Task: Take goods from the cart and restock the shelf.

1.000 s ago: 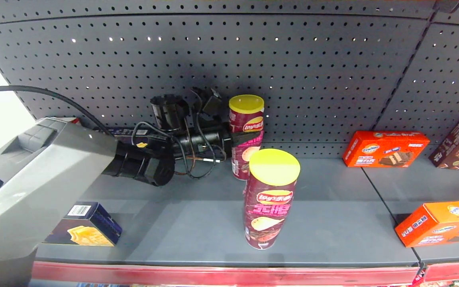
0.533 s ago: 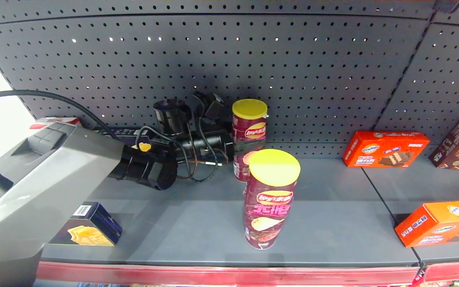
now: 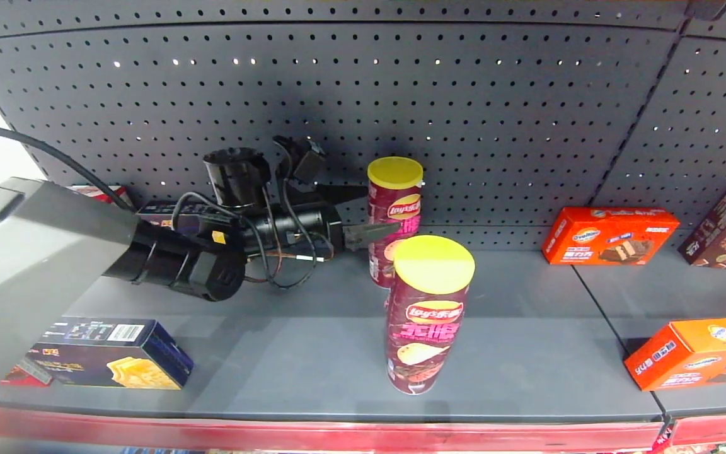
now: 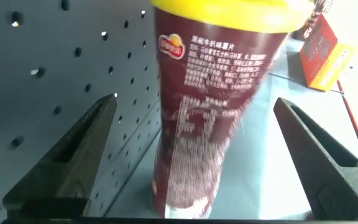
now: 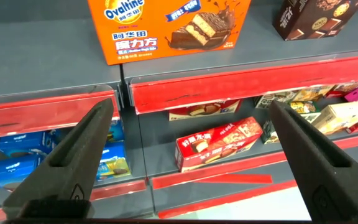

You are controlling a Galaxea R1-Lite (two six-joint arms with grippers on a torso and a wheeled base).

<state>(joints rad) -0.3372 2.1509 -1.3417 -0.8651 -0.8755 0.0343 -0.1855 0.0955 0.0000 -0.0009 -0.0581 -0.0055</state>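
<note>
The placing step is looking all but finished, by my reading: the rear chip can is standing upright on the shelf, close against the pegboard back panel, at 12 o'clock from the front chip can, which is standing nearer the shelf's red edge; the two cans are sitting near each other, though whether they are touching I cannot tell. The left gripper is reaching in from 9 o'clock with its jaws spread wide, one finger on each side of the rear chip can and neither one pressing it (the left wrist view is showing clear gaps on both flanks); so it is carrying nothing. The right gripper is hanging with its jaws wide apart too, gripping nothing, and is facing red-edged lower shelves stocked with boxes. An orange box is lying well apart at 3 o'clock from the cans, and a dark blue box is resting at 8 o'clock near the front edge. The next move is calling for a straight pull-back toward 9 o'clock, keeping the fingers level and apart so that neither is clipping the tall, narrow can and tipping it into its neighbour; after that, a trip to the cart for another item is seeming likely.
</note>
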